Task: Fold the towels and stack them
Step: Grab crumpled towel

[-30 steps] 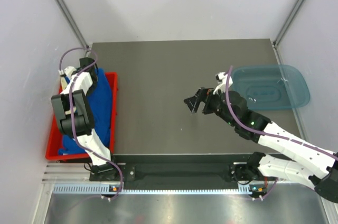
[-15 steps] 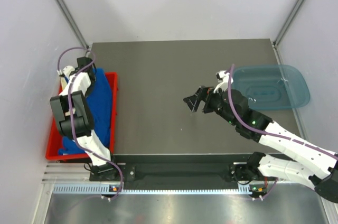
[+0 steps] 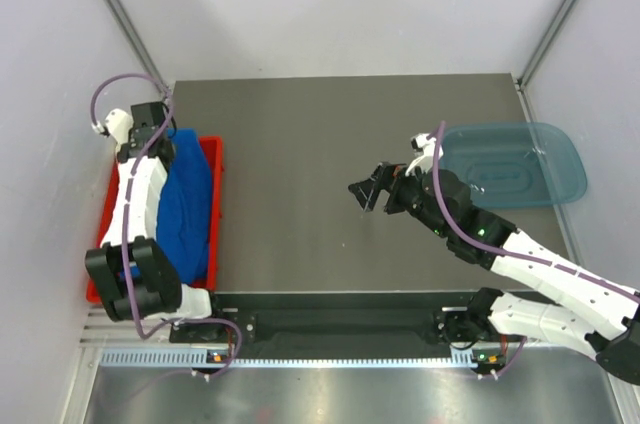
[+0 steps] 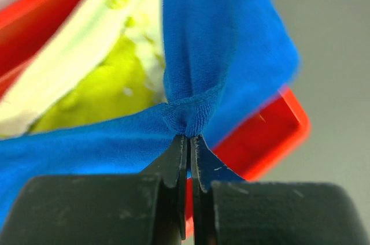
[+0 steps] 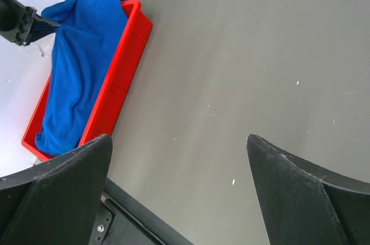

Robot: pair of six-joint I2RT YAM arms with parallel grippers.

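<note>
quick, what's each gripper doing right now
left gripper: closed, pinching the blue towel
right gripper: open, holding nothing

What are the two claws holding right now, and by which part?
The left gripper is shut on the blue towel, pinching a small bunched fold; the rest drapes into the red tray. The right gripper is open and holds nothing.

The middle of the table (image 3: 300, 134) and its stretch toward 12 o'clock are open for passage. At 9 o'clock the red tray (image 3: 214, 184) lines the table's edge, piled with the blue towel (image 3: 185, 204), which the left gripper (image 4: 189, 141) pinches tight. At 3 o'clock sits the translucent bin (image 3: 510, 164). The right gripper (image 3: 362, 196) hangs spread wide between centre and bin.
</note>
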